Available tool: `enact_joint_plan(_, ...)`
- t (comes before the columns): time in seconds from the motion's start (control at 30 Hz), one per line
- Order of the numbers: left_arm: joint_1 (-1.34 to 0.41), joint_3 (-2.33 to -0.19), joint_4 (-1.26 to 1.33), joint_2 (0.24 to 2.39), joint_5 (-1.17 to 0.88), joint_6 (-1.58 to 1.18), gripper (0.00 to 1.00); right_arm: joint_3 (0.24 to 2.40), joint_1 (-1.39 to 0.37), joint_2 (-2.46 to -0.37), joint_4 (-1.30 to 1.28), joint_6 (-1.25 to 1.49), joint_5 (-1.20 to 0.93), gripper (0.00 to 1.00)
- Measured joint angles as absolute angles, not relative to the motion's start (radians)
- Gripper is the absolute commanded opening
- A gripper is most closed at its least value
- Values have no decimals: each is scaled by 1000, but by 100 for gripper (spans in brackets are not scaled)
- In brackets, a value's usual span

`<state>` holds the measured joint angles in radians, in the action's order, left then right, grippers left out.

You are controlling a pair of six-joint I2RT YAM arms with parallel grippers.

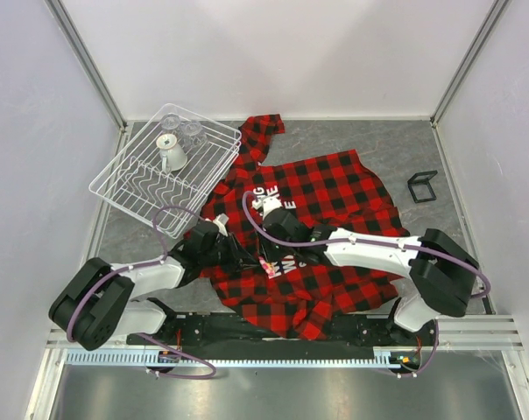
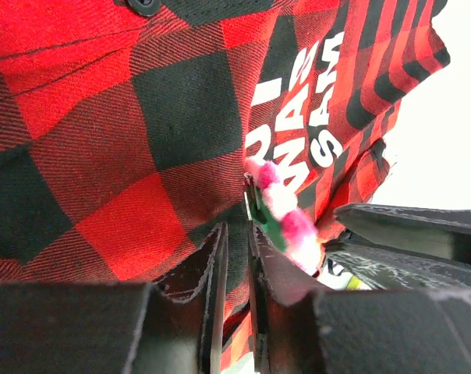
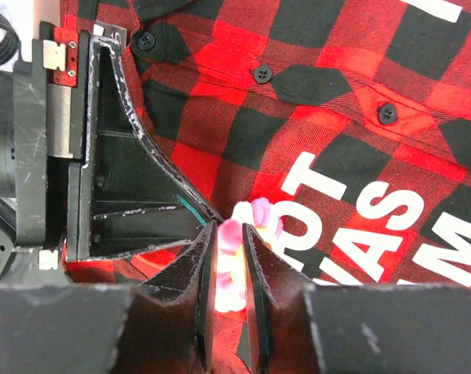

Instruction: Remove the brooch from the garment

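At the middle of the shirt [image 1: 335,188], the right claw [image 3: 229,234] stands almost closed, and the pink brooch [image 3: 234,261] sits just beyond its two fingertips. The brooch lies against the shirt front, just beside the white letters. The left claw [image 2: 237,238] is narrow too and stands next to the brooch. The shirt lies crumpled on the grey worktop [image 1: 440,149], near a wire rack [image 1: 129,188].

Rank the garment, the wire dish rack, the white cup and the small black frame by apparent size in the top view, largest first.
1. garment
2. wire dish rack
3. white cup and black frame: these look about alike, so I do not rank one over the other.
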<state>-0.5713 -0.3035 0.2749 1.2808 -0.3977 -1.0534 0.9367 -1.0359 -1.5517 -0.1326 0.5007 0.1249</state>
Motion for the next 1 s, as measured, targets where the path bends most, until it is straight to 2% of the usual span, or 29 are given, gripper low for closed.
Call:
enact_joint_plan(0.13,-571,-302,273,1269,-396,-1046,22,1003,-1020,-1613,-207,482,63,31)
enact_joint_plan(0.17,-571,-302,270,1262,-395,-1042,22,1010,-1015,-1624,-219,477,52,36)
enact_joint_plan(0.43,-571,-302,259,1225,-395,-1015,22,1079,-986,-1680,-346,425,-16,51)
enact_joint_plan(0.63,-571,-302,223,1193,-367,-1009,21,1095,-986,-1680,-381,417,-52,68)
enact_joint_plan(0.93,-570,-271,118,939,-229,-1004,30,1095,-1016,-1681,-381,471,-20,79)
enact_joint_plan(1.0,-570,-270,96,896,-204,-1001,30,1095,-1023,-1683,-379,483,-5,79)
